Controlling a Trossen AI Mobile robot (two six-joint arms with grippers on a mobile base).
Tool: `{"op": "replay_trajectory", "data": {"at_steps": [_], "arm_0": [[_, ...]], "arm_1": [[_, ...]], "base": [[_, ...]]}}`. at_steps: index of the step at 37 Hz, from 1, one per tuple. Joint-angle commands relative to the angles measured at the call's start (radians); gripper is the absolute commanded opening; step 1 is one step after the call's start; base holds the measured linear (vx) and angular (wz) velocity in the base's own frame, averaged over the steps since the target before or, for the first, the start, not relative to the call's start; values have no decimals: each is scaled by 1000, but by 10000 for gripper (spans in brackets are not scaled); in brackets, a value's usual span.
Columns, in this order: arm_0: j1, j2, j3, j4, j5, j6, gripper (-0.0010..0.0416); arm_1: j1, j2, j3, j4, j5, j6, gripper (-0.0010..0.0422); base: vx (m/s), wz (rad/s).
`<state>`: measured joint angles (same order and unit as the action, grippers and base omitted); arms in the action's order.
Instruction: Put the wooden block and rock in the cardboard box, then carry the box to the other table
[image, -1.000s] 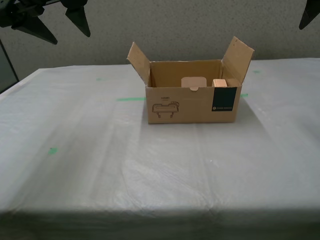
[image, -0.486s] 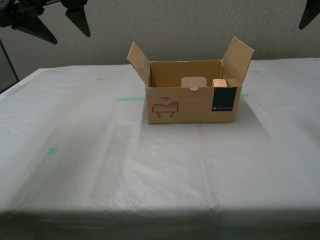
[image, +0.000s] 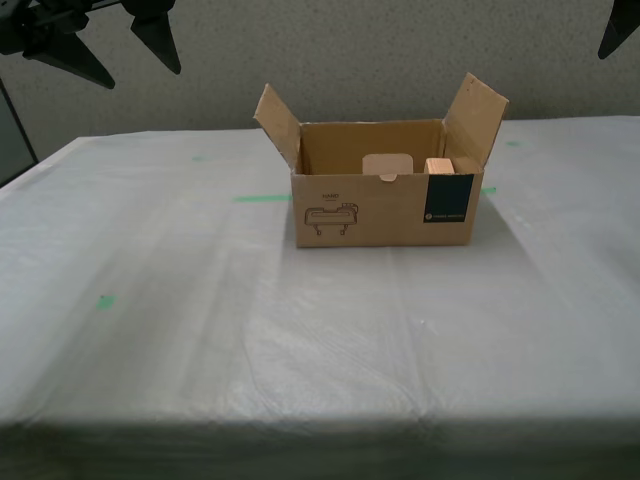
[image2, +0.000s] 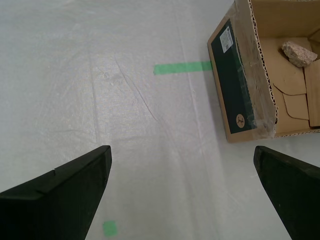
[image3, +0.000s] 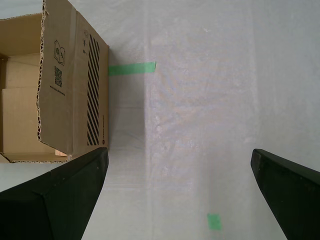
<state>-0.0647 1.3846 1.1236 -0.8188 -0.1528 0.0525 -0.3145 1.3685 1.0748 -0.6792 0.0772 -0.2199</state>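
Sitting on a bench (image: 200, 330) draped in wrinkled white-grey cloth, the cardboard box (image: 385, 205) stands upright toward the far side, a little to the exterior view's right of centre. Its two side flaps stand up and angle outward. The front wall shows a black line drawing, a small tab cut-out at the top edge, and a dark teal label patch at the corner toward the exterior view's right. Inside the box, the top of the wooden block (image: 438, 166) shows just above the front wall near the label, pale tan. In the second wrist view the rock (image2: 299, 54), small, lumpy and beige-pink, lies on the box floor near one wall. Strips and small squares of green tape (image2: 182, 67) mark the cloth; one strip runs up to the box on each side. My first hand (image3: 180, 192) hangs above the cloth beside the box's striped end wall, its dark fingers spread wide with nothing between them. My second hand (image2: 185, 185) hangs above the cloth beside the labelled side, fingers likewise spread wide and empty. Neither hand touches the box. A speckled grey wall stands behind the bench.
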Motion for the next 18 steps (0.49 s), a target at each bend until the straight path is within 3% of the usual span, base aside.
{"op": "replay_trajectory", "data": {"at_steps": [1, 18], "arm_0": [[1, 0, 0, 1, 1, -1, 398], [1, 0, 0, 1, 1, -1, 398]], "arm_1": [[0, 0, 0, 0, 2, 3, 389], [0, 0, 0, 0, 2, 3, 389]], "base": [[0, 0], [0, 0]]}}
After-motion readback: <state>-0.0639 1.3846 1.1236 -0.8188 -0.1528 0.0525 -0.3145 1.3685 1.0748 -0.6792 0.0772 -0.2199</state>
